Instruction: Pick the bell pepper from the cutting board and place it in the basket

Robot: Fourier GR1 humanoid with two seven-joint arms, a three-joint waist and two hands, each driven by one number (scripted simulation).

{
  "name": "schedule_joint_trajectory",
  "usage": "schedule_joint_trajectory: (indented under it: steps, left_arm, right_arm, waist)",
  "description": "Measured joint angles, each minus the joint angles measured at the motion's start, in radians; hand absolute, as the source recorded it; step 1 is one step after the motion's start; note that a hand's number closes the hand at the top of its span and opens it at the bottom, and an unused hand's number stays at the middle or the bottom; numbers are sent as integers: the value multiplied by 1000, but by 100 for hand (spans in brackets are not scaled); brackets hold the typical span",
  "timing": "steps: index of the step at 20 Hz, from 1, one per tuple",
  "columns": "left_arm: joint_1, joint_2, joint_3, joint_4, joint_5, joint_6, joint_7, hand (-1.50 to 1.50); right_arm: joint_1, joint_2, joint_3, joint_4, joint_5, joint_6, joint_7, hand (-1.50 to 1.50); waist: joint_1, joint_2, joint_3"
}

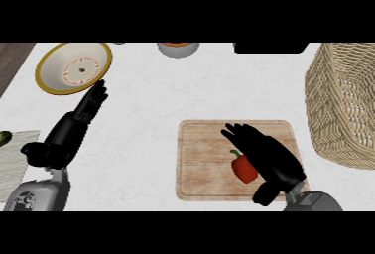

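The bell pepper (244, 168) is red with a short green stem, lying on the wooden cutting board (209, 158) right of its middle. The right hand (273, 158) lies over it, fingers extended and not curled round it (thumb below the pepper). The wicker basket (343, 99) stands just right of the board, at the desk's (190, 89) right edge. White desk lies bare between board and plate (74, 67). The left hand (77, 123) rests open, fingers straight, tips near the plate.
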Motion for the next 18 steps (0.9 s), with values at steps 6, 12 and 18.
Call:
schedule_joint_trajectory:
  steps: [6, 12, 18]
  left_arm:
    - [-14, 9, 34, 27, 1, -31, -12, 0]
    - [-12, -1, 49, 2, 1, -42, 17, 0]
    - [-35, -14, 45, -3, -10, -46, 38, 0]
  right_arm:
    - [-8, 24, -3, 82, 59, -30, -8, -150]
    - [7, 35, -14, 142, 92, -56, -39, -150]
    - [-18, 45, -19, 203, 102, -15, -64, 150]
  waist:
    - [-1, 0, 0]
    - [-1, 0, 0]
    - [-1, -1, -1]
